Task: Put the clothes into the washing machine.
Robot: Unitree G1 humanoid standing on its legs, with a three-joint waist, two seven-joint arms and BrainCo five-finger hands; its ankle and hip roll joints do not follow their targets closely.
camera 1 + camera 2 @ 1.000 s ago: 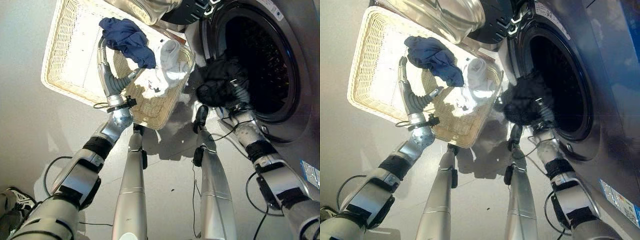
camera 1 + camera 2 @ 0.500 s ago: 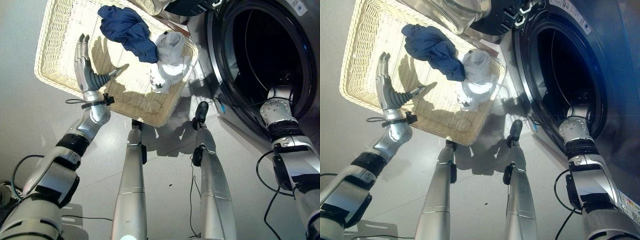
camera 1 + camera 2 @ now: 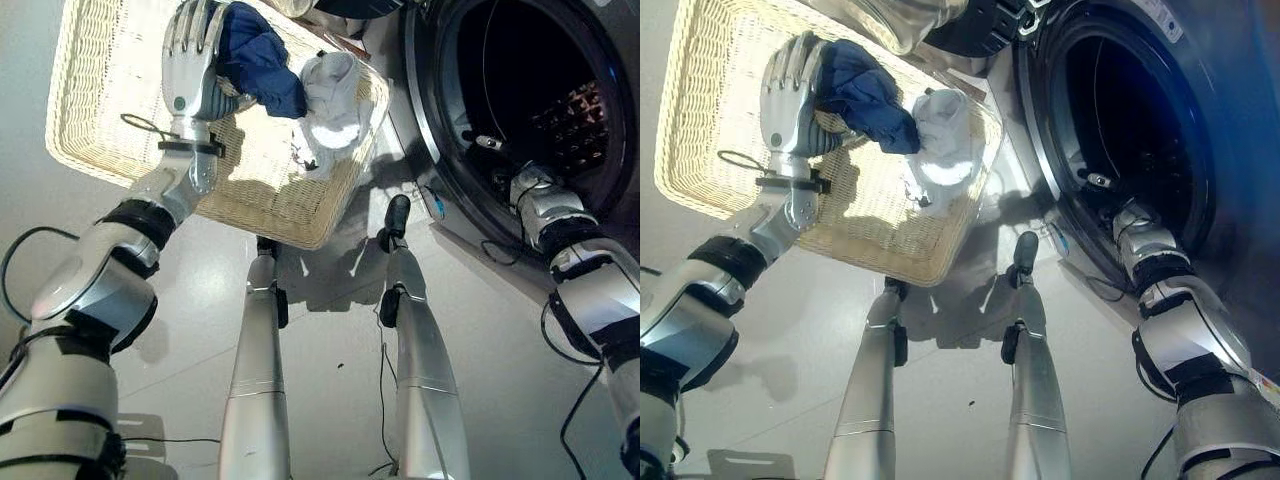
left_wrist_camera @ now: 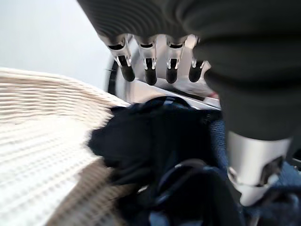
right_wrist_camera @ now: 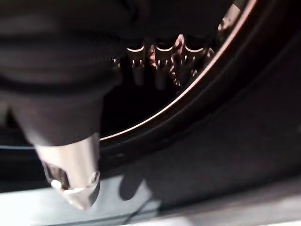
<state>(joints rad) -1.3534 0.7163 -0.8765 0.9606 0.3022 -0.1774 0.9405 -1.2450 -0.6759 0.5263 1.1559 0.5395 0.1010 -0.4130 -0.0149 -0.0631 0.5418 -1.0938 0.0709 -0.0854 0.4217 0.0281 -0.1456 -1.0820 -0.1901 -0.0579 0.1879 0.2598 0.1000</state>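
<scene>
The left hand (image 3: 192, 52) hovers over the basket (image 3: 95, 110), fingers straight and holding nothing, just above the blue cloth (image 3: 252, 55) at the basket's 12 o'clock; the white cloth (image 3: 332, 90) lies touching it at about 2 o'clock. The right hand (image 3: 528, 190) sits at the washer (image 3: 430, 120) door's 6 o'clock, fingers relaxed and empty in its wrist view. The likely trouble is a shallow grab: the two cloths overlap, so closing on blue may drag white over the near rim onto the floor.
</scene>
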